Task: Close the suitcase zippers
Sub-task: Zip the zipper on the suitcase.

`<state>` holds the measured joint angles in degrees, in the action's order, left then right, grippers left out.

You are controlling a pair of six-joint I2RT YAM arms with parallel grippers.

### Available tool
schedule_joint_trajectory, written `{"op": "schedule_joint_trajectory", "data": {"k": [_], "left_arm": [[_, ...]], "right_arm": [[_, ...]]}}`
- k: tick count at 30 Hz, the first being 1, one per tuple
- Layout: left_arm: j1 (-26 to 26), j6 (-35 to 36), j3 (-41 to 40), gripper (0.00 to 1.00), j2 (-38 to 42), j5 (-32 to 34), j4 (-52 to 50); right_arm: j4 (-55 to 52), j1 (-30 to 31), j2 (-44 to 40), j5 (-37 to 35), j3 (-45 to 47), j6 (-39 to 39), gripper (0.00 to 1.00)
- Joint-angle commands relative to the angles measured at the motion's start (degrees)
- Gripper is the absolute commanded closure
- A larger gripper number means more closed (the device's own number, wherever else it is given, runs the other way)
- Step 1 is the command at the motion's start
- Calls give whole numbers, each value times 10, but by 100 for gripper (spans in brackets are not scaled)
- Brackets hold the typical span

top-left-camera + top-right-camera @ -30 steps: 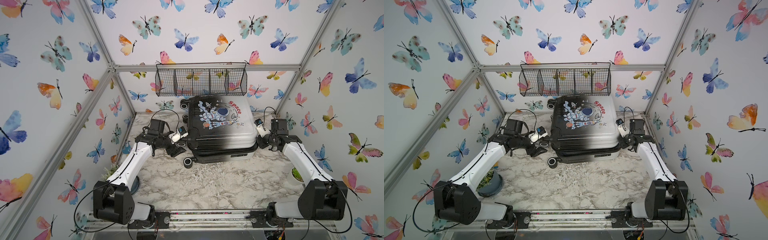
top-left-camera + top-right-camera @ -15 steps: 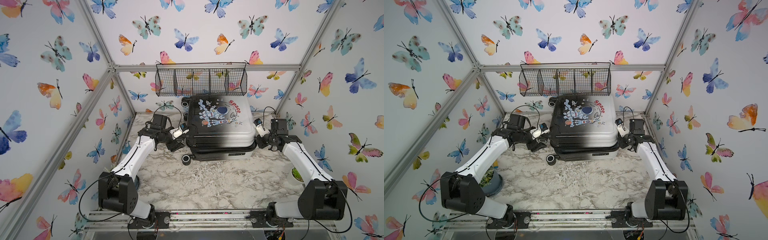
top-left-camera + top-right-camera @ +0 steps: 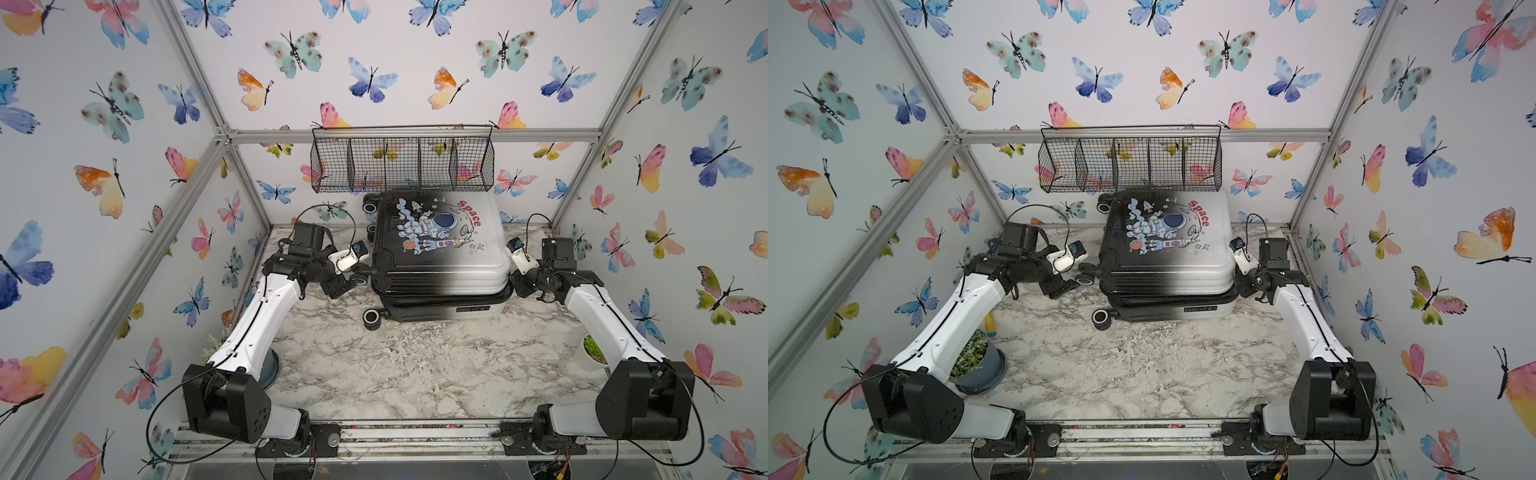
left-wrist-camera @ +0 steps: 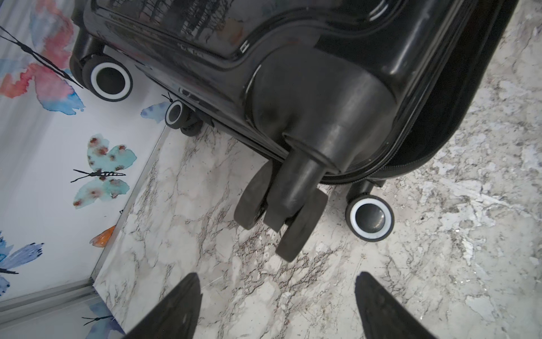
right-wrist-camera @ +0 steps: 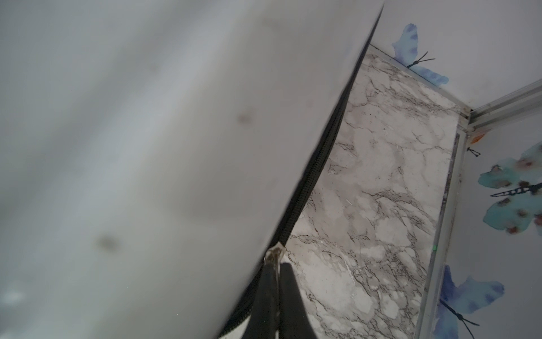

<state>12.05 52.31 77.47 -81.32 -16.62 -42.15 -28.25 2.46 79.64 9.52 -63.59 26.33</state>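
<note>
At the far left a grey potted plant [image 3: 978, 368] sits beside the base of the left arm [image 3: 266, 316]. Its jaws stand wide open and empty above the worktop [image 3: 415, 365], just short of a black double wheel [image 4: 281, 211] at the case's near corner. The suitcase [image 3: 440, 249] lies flat, astronaut print up, at the back middle of the worktop under a wire basket [image 3: 403, 166], wheels toward the left. Its upper shell sits slightly askew on the lower one and the seam gapes by that corner, so the zippers [image 5: 319, 164] look far from shut. On the case's right side the right arm [image 3: 602, 320] has its jaws pinched shut on a small metal pull [image 5: 274, 257] at the white shell's rim. I judge the pull should be drawn along the line of the track, not away from it, while the left jaws brace or press the shells together so the teeth meet; otherwise a light case may slide. A small white pot [image 3: 590, 357] stands far right. The marble-patterned worktop looks scuffed and flaking in front of the case, and butterfly-papered walls [image 3: 415, 62] on an aluminium frame [image 3: 415, 135] close in tightly.
</note>
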Motion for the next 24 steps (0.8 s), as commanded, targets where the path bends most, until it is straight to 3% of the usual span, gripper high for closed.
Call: {"op": "schedule_joint_trajectory", "data": {"k": [1, 6, 16, 24], "left_arm": [[-4, 24, 39, 17, -32, -29, 12], [-4, 21, 85, 17, -98, -80, -24], [-2, 24, 93, 18, -130, -166, -52], [1, 34, 113, 23, -164, -153, -72]], "right_arm": [[65, 0, -11, 26, -24, 6, 96], [63, 0, -18, 26, -21, 12, 97], [62, 0, -13, 24, -19, 16, 96], [63, 1, -14, 21, -14, 21, 97]]}}
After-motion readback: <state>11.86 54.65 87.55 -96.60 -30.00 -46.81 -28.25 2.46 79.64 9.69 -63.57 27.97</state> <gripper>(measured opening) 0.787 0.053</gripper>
